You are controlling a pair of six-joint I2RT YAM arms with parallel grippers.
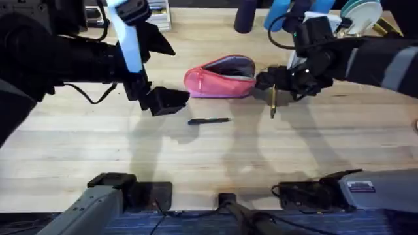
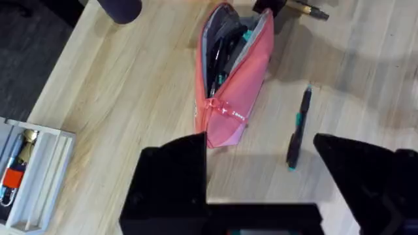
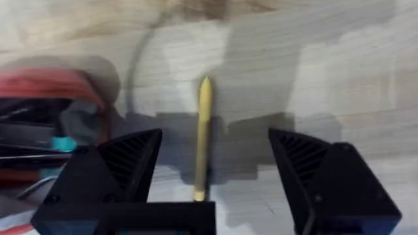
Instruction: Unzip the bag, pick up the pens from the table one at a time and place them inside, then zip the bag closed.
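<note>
Overhead, the pink oblong fabric pencil pouch lies on the pale planked wooden counter with its zip already undone, the grey-lined mouth gaping toward the far side, so the unzipping step looks finished. The slim black pen rests flat on the counter just in front of the pouch, apart from it. The slim yellow-gold pen lies just beside the pouch's right end, directly under the right gripper. In the right wrist view that pen runs lengthwise between the black fingers, the jaws standing wide apart on either side and not touching it; the gripper seems lined up to close across the barrel. The left gripper sits near the pouch's left end, where the zip pull lies; its jaws are also apart and empty, probably waiting to steady the fabric or hold the mouth open. Some dark and teal items already show inside the pouch, too unclear to name.
</note>
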